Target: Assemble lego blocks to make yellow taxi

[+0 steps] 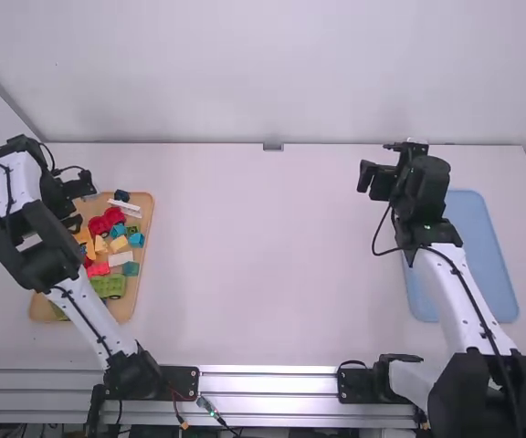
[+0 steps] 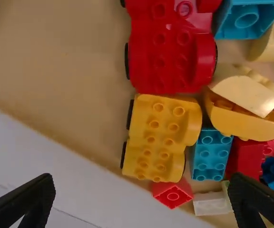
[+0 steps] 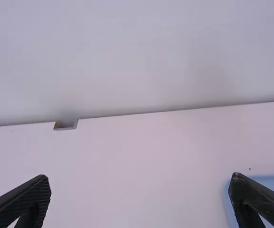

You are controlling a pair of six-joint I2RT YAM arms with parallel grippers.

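Your left claw [image 1: 87, 193] is released, its fingers spread wide, at the far end of the tan tray [image 1: 44, 312]. You have the yellow wheeled base [image 2: 158, 135] lying in the tray beyond those fingertips, with the red wheeled base [image 2: 172, 59] just beside it. Near the yellow base, also out ahead of that claw, you can see the teal brick [image 2: 212, 156] and the yellow curved block [image 2: 246, 121]. Your right claw [image 1: 365, 177] is released too, its fingers well apart, and the blue tray [image 1: 476, 251] sits to its right, reaching back toward you
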